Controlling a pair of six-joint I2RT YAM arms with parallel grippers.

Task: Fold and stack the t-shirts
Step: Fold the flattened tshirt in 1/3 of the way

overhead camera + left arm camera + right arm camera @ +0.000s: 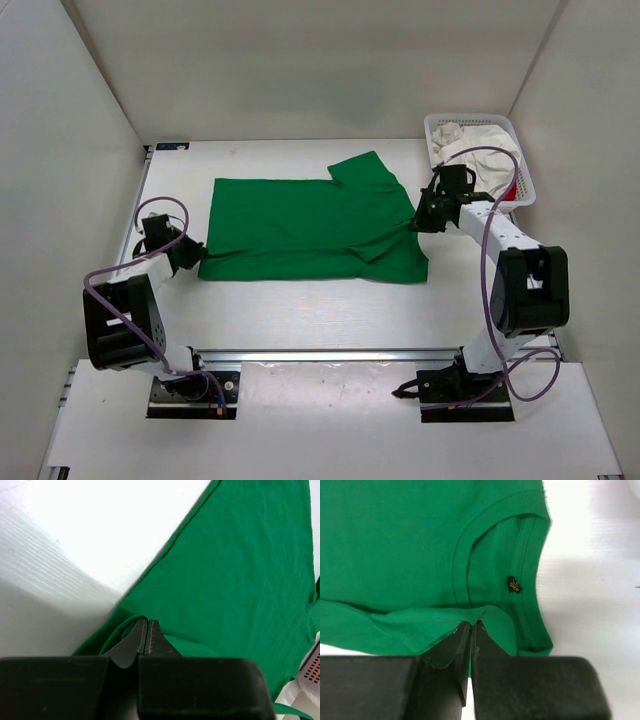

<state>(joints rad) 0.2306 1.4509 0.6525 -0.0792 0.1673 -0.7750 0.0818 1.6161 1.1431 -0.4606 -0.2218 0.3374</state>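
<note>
The green t-shirt (310, 225) lies spread across the middle of the table, one sleeve pointing to the far side. My left gripper (190, 250) is shut on its left edge, and the pinched cloth (150, 605) shows in the left wrist view. My right gripper (418, 222) is shut on the right edge by the collar (485, 615), where a small black label (514, 584) sits. The white t-shirt (478, 150) lies bunched in the basket at the far right. A bit of the red t-shirt (511, 190) shows beneath it.
The white mesh basket (520, 165) stands at the far right corner, close to my right arm. White walls enclose the table on three sides. A metal rail (330, 354) runs along the near edge.
</note>
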